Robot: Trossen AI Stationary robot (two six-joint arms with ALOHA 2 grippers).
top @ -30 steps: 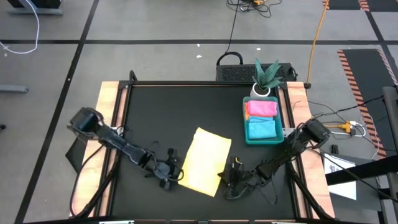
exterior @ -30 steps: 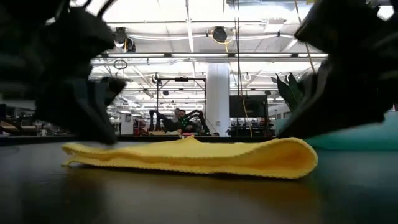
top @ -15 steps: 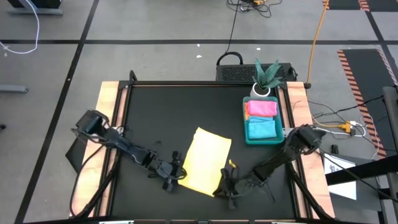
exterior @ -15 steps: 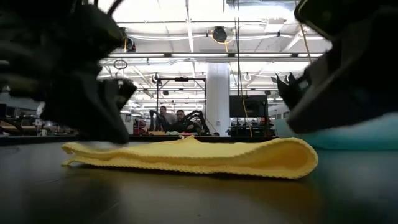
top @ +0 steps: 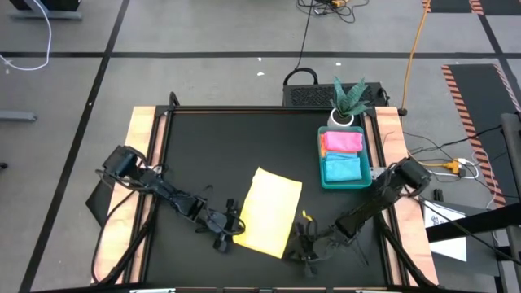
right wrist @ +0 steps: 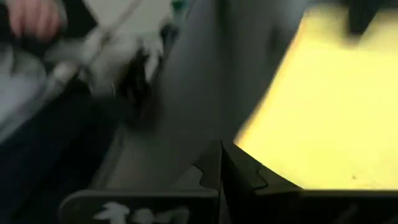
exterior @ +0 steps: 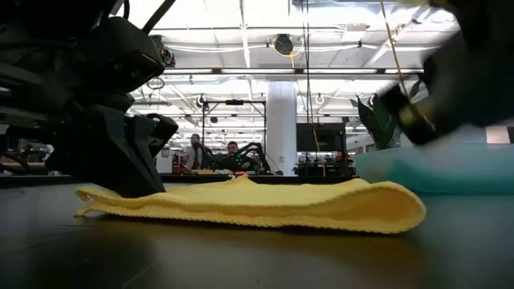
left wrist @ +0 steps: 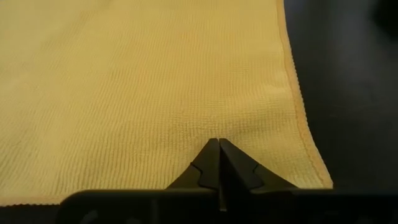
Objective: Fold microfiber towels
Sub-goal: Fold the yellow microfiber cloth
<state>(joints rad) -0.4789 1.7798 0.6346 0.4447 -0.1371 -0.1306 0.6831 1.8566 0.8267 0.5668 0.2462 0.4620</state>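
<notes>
A matte black surface (top: 212, 155) with pale wooden side rails (top: 143, 138) stands on a grey concrete floor (top: 187, 49) crossed by dark taped lines. An orange cable (top: 413, 41) and a thin black cable (top: 304, 37) trail over the floor, and orange-and-black hazard striping (top: 472, 106) marks the right side. Beyond the surface, a wide workshop hall opens under bright ceiling light strips (exterior: 241, 48), with a white round column (exterior: 281, 128), metal frames and seated people (exterior: 231, 154) in the distance.

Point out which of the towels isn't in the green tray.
The yellow towel. It lies folded on the black table between the two grippers, while the pink towel and light blue towel sit in the green tray.
</notes>
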